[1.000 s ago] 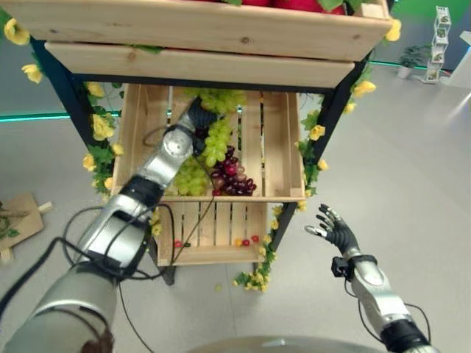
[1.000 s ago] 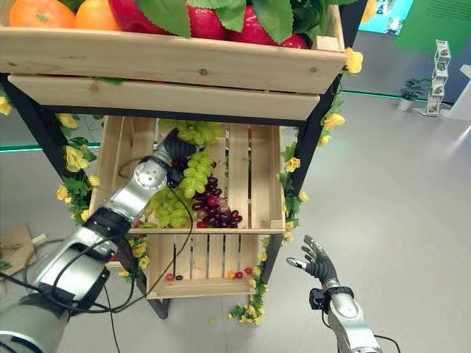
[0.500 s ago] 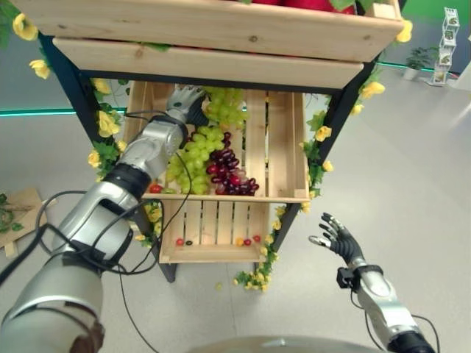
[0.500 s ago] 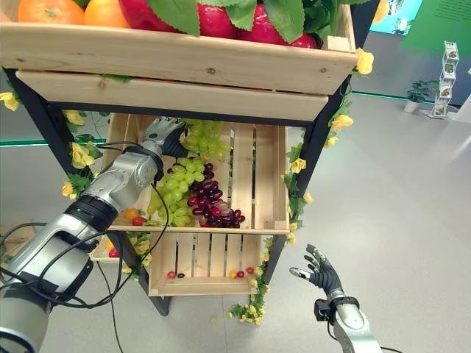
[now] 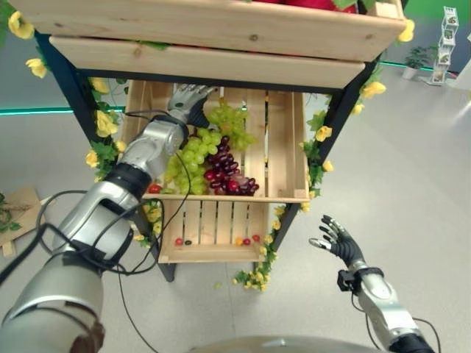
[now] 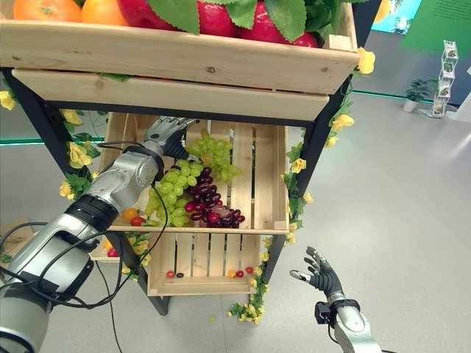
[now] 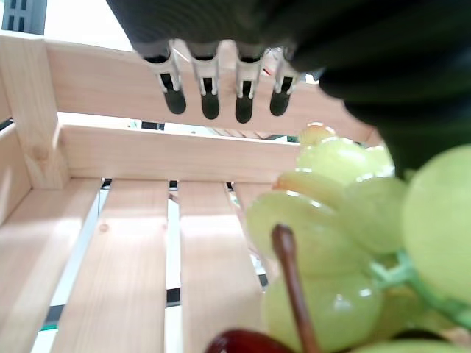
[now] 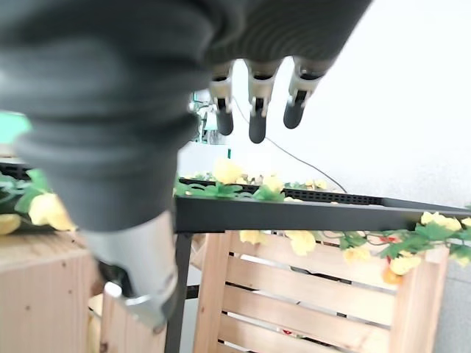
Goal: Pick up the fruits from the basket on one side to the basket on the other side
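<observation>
I see a slatted pale-wood crate (image 5: 283, 147) on the middle shelf, holding round glossy green grapes (image 5: 193, 158) and dark red grapes (image 5: 227, 170) piled toward its front-left. Left hand (image 5: 188, 99) is deep in the crate's back-left corner, fingers (image 7: 208, 92) straight and released, grasping nothing; the small green bunch (image 6: 213, 153) lies just beside it. Right hand (image 5: 337, 240) hangs over the floor off the shelf's front-right corner, fingers spread, empty.
</observation>
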Tool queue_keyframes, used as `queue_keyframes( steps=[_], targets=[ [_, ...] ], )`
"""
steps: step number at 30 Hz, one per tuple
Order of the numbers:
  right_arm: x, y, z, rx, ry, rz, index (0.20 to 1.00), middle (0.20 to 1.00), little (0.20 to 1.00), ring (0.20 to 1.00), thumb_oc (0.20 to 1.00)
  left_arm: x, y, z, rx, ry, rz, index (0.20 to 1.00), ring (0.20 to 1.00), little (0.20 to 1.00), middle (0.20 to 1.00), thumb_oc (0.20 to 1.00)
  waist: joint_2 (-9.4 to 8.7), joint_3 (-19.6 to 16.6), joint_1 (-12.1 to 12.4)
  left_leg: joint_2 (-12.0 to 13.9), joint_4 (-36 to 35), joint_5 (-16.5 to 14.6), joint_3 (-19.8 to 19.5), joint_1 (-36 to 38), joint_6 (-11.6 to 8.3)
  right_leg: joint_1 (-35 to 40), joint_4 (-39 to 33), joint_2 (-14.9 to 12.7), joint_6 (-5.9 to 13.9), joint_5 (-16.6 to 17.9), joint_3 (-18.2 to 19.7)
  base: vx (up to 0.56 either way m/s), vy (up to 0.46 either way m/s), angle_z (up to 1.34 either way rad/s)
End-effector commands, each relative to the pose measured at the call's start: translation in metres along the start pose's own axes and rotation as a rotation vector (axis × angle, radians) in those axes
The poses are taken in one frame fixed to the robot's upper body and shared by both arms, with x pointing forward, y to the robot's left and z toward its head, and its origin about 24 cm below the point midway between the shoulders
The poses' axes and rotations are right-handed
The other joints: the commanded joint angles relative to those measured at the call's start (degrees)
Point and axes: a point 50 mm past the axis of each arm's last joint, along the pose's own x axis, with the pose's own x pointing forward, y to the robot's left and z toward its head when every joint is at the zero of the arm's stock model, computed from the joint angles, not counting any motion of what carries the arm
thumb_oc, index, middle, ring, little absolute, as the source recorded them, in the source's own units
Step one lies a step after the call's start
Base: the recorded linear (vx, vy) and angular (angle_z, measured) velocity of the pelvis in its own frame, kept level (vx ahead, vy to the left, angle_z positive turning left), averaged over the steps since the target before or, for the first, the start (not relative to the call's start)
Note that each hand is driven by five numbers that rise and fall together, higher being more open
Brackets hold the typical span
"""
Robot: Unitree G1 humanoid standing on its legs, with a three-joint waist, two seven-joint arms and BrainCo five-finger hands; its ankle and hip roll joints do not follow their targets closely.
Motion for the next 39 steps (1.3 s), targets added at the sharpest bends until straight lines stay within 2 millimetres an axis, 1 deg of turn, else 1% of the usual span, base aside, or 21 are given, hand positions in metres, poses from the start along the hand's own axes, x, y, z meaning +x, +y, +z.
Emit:
queue_keyframes(
  steps=[1, 7, 10, 12, 13, 14, 15, 16, 18, 19, 20, 22, 23, 27, 28, 30, 32, 34, 37, 38, 39],
  targets=[
    [0.005, -0.016, 0.034, -0.043, -0.159, -0.026, 1.0, 1.0, 1.0, 1.0, 1.0, 0.009, 0.034, -0.018, 0.056, 0.062, 0.066, 1.0, 1.0, 1.0, 1.0, 1.0, -0.3, 1.2, 1.7, 2.2, 1.6, -7.3, 1.3, 4.1, -1.59, -0.6, 0.6, -1.9, 6.74, -0.7, -1.0, 0.0, 0.0, 0.0],
    [0.004, -0.016, 0.032, -0.037, -0.156, -0.033, 1.0, 1.0, 1.0, 1.0, 1.0, 0.004, 0.03, -0.021, -0.109, 0.067, 0.1, 1.0, 1.0, 1.0, 1.0, 1.0, -0.4, 1.1, 1.8, 2.2, 1.4, -7.2, 1.4, 4.2, -1.66, -0.5, 0.6, -1.9, 6.6, -0.6, -1.0, 0.0, 0.0, 0.0],
    [0.006, -0.016, 0.032, -0.024, -0.157, -0.04, 1.0, 1.0, 1.0, 1.0, 1.0, -0.003, 0.023, -0.023, -0.267, 0.068, 0.143, 1.0, 1.0, 1.0, 1.0, 1.0, -0.43, 1.1, 2.0, 2.3, 1.5, -7.1, 1.4, 4.2, -1.65, -0.5, 0.6, -1.9, 6.48, -0.5, -1.1, 0.0, 0.0, 0.0],
    [0.006, -0.016, 0.035, -0.016, -0.169, -0.044, 1.0, 1.0, 1.0, 1.0, 1.0, -0.012, 0.014, -0.025, -0.4, 0.069, 0.182, 1.0, 1.0, 1.0, 1.0, 1.0, -0.4, 1.2, 2.2, 2.2, 1.7, -7.2, 1.4, 4.2, -1.62, -0.5, 0.7, -2.0, 6.4, -0.5, -1.1, 0.0, 0.0, 0.0],
    [0.007, -0.017, 0.036, 0.005, -0.176, -0.062, 1.0, 1.0, 1.0, 1.0, 1.0, -0.027, 0.0, -0.026, -0.55, 0.063, 0.22, 1.0, 1.0, 1.0, 1.0, 1.0, -0.41, 1.4, 2.7, 2.2, 1.8, -7.3, 1.4, 4.3, -1.55, -0.4, 0.8, -2.1, 6.22, -0.6, -1.2, -0.01, -0.008, -0.05],
    [0.007, -0.017, 0.035, 0.002, -0.174, -0.06, 1.0, 1.0, 1.0, 1.0, 1.0, -0.028, -0.001, -0.026, -0.552, 0.066, 0.219, 1.0, 1.0, 1.0, 1.0, 1.0, -0.32, 1.3, 2.6, 2.2, 1.8, -7.3, 1.4, 4.3, -1.55, -0.4, 0.8, -2.1, 6.22, -0.6, -1.2, -0.04, -0.007, -0.09],
    [0.007, -0.018, 0.037, 0.008, -0.185, -0.07, 1.0, 1.0, 1.0, 1.0, 1.0, -0.038, -0.006, -0.026, -0.63, 0.051, 0.247, 1.0, 1.0, 1.0, 1.0, 1.0, -0.39, 1.5, 2.8, 2.0, 2.0, -6.8, 1.4, 3.8, -1.47, -0.8, 1.0, -2.2, 6.01, -0.3, -1.2, -0.01, -0.003, -0.05],
    [0.007, -0.021, 0.04, 0.012, -0.199, -0.085, 1.0, 1.0, 1.0, 1.0, 1.0, -0.055, -0.017, -0.028, -0.771, 0.051, 0.268, 1.0, 1.0, 1.0, 1.0, 1.0, -0.17, 1.6, 3.0, 2.0, 2.1, -7.4, 1.3, 3.9, -1.46, -0.6, 1.0, -2.2, 5.97, -0.6, -1.1, 0.0, 0.0, 0.0],
    [0.006, -0.024, 0.042, 0.023, -0.212, -0.11, 1.0, 1.0, 1.0, 1.0, 1.0, -0.082, -0.032, -0.033, -0.925, 0.053, 0.291, 1.0, 1.0, 1.0, 1.0, 1.0, 0.07, 1.9, 3.5, 1.9, 2.3, -7.4, 1.1, 3.8, -1.41, -0.7, 1.0, -2.2, 5.67, -0.6, -1.1, -0.02, 0.003, -0.03],
    [0.005, -0.027, 0.044, 0.026, -0.224, -0.12, 1.0, 1.0, 1.0, 1.0, 1.0, -0.107, -0.049, -0.038, -1.107, 0.09, 0.306, 1.0, 1.0, 1.0, 1.0, 1.0, 0.11, 2.2, 4.2, 1.8, 2.5, -6.9, 1.1, 3.4, -1.42, -1.1, 1.1, -2.3, 5.41, -0.2, -1.1, 0.0, 0.002, -0.07],
    [0.005, -0.027, 0.044, 0.025, -0.221, -0.119, 1.0, 1.0, 1.0, 1.0, 1.0, -0.108, -0.05, -0.038, -1.109, 0.093, 0.304, 1.0, 1.0, 1.0, 1.0, 1.0, 0.23, 2.1, 4.1, 1.9, 2.3, -7.4, 1.1, 3.8, -1.46, -0.7, 0.9, -2.3, 5.48, -0.6, -1.1, 0.0, 0.0, 0.03],
    [0.002, -0.03, 0.042, 0.029, -0.221, -0.138, 1.0, 1.0, 1.0, 1.0, 1.0, -0.129, -0.059, -0.043, -1.195, 0.109, 0.307, 1.0, 1.0, 1.0, 1.0, 1.0, 0.36, 2.2, 4.6, 1.9, 2.2, -7.3, 0.8, 3.8, -1.52, -0.6, 0.8, -2.2, 5.27, -0.6, -1.3, 0.0, -0.001, 0.04],
    [0.001, -0.031, 0.044, 0.028, -0.232, -0.143, 1.0, 1.0, 1.0, 1.0, 1.0, -0.137, -0.061, -0.043, -1.228, 0.108, 0.312, 1.0, 1.0, 1.0, 1.0, 1.0, 0.37, 2.5, 4.9, 1.9, 2.3, -6.8, 0.8, 3.6, -1.48, -0.9, 0.9, -2.3, 5.13, -0.3, -1.4, -0.03, -0.007, 0.03],
    [0.0, -0.034, 0.048, 0.05, -0.263, -0.169, 1.0, 1.0, 1.0, 1.0, 1.0, -0.164, -0.068, -0.041, -1.32, 0.125, 0.356, 1.0, 1.0, 1.0, 1.0, 1.0, 0.46, 2.5, 5.8, 1.9, 1.9, -7.1, 0.1, 3.7, -1.57, -0.4, 0.6, -2.2, 4.93, -0.8, -2.0, 0.01, -0.008, 0.09],
    [-0.001, -0.034, 0.048, 0.053, -0.27, -0.174, 1.0, 1.0, 1.0, 1.0, 1.0, -0.168, -0.07, -0.04, -1.336, 0.134, 0.357, 1.0, 1.0, 1.0, 1.0, 1.0, 0.44, 2.6, 5.9, 1.8, 2.1, -6.6, 0.0, 3.3, -1.52, -0.6, 0.6, -2.3, 4.77, -0.4, -2.1, -0.03, -0.002, 0.14],
    [-0.002, -0.036, 0.048, 0.056, -0.274, -0.184, 1.0, 1.0, 1.0, 1.0, 1.0, -0.178, -0.07, -0.039, -1.361, 0.136, 0.383, 1.0, 1.0, 1.0, 1.0, 1.0, 0.46, 2.6, 6.3, 1.8, 2.0, -7.0, -0.3, 3.4, -1.56, -0.4, 0.5, -2.2, 4.7, -0.9, -2.4, -0.01, -0.008, 0.09],
    [-0.004, -0.038, 0.049, 0.056, -0.284, -0.198, 1.0, 1.0, 1.0, 1.0, 1.0, -0.185, -0.072, -0.036, -1.391, 0.134, 0.392, 1.0, 1.0, 1.0, 1.0, 1.0, 0.33, 2.9, 6.7, 1.8, 2.2, -6.5, -0.7, 2.9, -1.49, -0.6, 0.5, -2.3, 4.53, -0.6, -2.6, -0.02, -0.014, 0.06],
    [-0.004, -0.038, 0.049, 0.065, -0.289, -0.203, 1.0, 1.0, 1.0, 1.0, 1.0, -0.192, -0.07, -0.035, -1.391, 0.128, 0.409, 1.0, 1.0, 1.0, 1.0, 1.0, 0.33, 2.9, 7.1, 1.8, 2.1, -6.9, -1.1, 2.9, -1.53, -0.3, 0.4, -2.2, 4.54, -1.1, -3.0, 0.01, -0.011, 0.09],
    [-0.005, -0.039, 0.048, 0.067, -0.29, -0.21, 1.0, 1.0, 1.0, 1.0, 1.0, -0.199, -0.071, -0.033, -1.412, 0.126, 0.414, 1.0, 1.0, 1.0, 1.0, 1.0, 0.26, 3.1, 7.5, 1.8, 2.3, -6.8, -1.6, 2.5, -1.58, -0.4, 0.4, -2.3, 4.51, -1.0, -3.4, -0.03, -0.01, 0.06],
    [-0.005, -0.039, 0.048, 0.07, -0.292, -0.21, 1.0, 1.0, 1.0, 1.0, 1.0, -0.2, -0.07, -0.032, -1.413, 0.12, 0.422, 1.0, 1.0, 1.0, 1.0, 1.0, 0.18, 3.3, 7.7, 1.7, 2.5, -6.3, -1.6, 2.0, -1.54, -0.7, 0.4, -2.3, 4.42, -0.6, -3.5, -0.02, -0.009, 0.11],
    [-0.005, -0.039, 0.047, 0.07, -0.291, -0.21, 1.0, 1.0, 1.0, 1.0, 1.0, -0.203, -0.068, -0.031, -1.428, 0.11, 0.428, 1.0, 1.0, 1.0, 1.0, 1.0, 0.19, 3.3, 7.8, 1.8, 2.4, -6.7, -1.7, 2.2, -1.63, -0.4, 0.4, -2.3, 4.46, -1.1, -3.7, -0.02, -0.011, 0.14]
  ],
)
